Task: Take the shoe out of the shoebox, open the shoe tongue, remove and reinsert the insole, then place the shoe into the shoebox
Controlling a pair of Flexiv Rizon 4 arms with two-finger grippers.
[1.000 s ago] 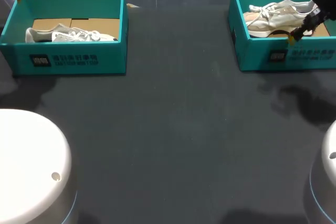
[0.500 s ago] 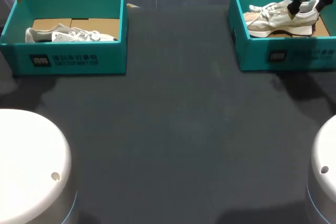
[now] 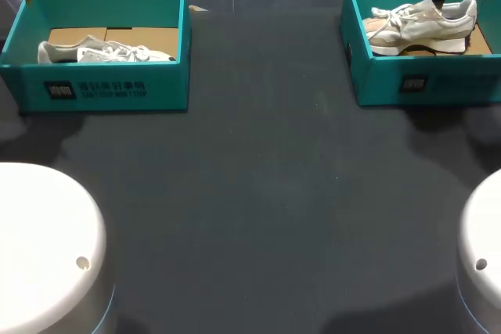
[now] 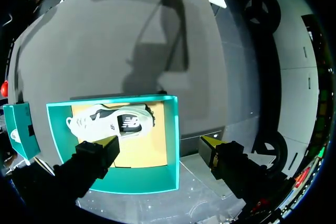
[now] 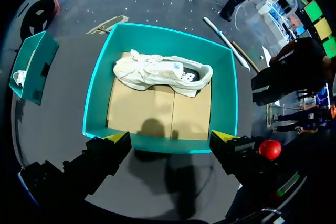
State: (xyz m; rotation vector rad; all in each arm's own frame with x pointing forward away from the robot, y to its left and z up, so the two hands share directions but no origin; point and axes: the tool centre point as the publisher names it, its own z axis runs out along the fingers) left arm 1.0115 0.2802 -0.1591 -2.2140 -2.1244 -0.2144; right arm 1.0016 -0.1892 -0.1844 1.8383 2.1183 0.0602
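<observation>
Beige shoe (image 3: 423,27): inside right shoebox (image 3: 427,84), upper right of frame in head view, flat on the cardboard floor, toe toward frame's left, heel toward the right edge. Box standing on dark worktop (image 3: 258,177), close to its far edge.

Right hand (image 5: 170,139): spread wide, nothing between the yellow tips. From its own wrist view, hanging above the box wall nearest it, one tip toward each end of that wall. Beige shoe ahead of the tips, well apart from them, nearer the far wall. No contact with shoe or box. In head view, only dark fingers showing at the very upper right corner, over the heel end.

White shoe (image 3: 106,54): inside left shoebox (image 3: 102,87), upper left of frame, lying lengthwise along the front wall on cardboard.

Left hand (image 4: 160,142): likewise wide open and empty. From its own wrist view, straddling one side wall of the left shoebox from above: one tip over the cardboard inside, the other outside the box. White shoe ahead of the inner tip, apart from it. In head view, just one yellow tip visible at the upper left corner, beyond the box's back corner.

Both shoeboxes well apart, bare worktop between.
</observation>
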